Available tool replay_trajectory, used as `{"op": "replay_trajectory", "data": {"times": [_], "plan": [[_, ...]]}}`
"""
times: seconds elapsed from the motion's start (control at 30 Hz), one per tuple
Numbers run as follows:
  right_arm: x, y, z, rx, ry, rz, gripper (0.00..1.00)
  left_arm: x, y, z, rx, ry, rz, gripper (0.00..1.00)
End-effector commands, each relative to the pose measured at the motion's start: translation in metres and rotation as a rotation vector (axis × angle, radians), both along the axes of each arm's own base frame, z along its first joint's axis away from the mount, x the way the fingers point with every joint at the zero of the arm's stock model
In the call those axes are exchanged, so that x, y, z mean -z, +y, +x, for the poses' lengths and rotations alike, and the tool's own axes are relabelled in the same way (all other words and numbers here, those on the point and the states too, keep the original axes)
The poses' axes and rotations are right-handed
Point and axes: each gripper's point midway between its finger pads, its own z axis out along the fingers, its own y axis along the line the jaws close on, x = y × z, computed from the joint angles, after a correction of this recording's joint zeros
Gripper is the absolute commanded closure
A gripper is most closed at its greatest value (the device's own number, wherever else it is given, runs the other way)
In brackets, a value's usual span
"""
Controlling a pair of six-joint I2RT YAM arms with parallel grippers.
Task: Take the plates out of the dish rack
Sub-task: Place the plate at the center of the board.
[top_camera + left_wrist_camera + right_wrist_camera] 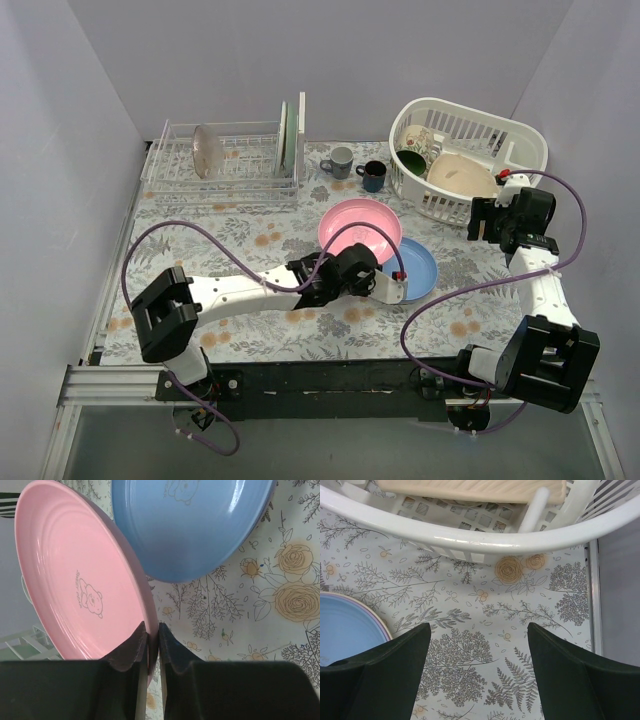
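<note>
At ten o'clock the dish rack (222, 172) holds a mottled brown plate (207, 150) and a pale green plate (284, 135) left to unload, while mid-counter (250, 240) the left pincer (151, 630) pinches the pink plate (355, 225) by its rim, the blue plate (420, 265) lies unloaded at its four o'clock, and the right pincer (478, 627) hangs spread at three o'clock.

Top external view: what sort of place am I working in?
Likely a lab test cell staged as a kitchen counter: plain grey walls box in a floral-print tablecloth, holding a white wire dish rack and white slotted plastic basket.
</note>
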Motion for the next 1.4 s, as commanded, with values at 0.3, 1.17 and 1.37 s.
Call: {"op": "replay_trajectory", "data": {"times": [0.3, 1.17, 1.37], "plan": [[-0.022, 0.0, 0.005, -0.014, -0.064, 0.005, 0.14, -0.005, -0.052, -0.016, 0.12, -0.121, 0.033, 1.0], [-0.023, 0.001, 0.001, -0.028, -0.076, -0.003, 0.14, 0.032, -0.082, -0.05, 0.263, 0.044, 0.091, 1.0], [-0.023, 0.001, 0.002, -0.03, -0.075, -0.002, 0.14, 0.033, -0.085, -0.054, 0.274, 0.05, 0.092, 1.0]]}}
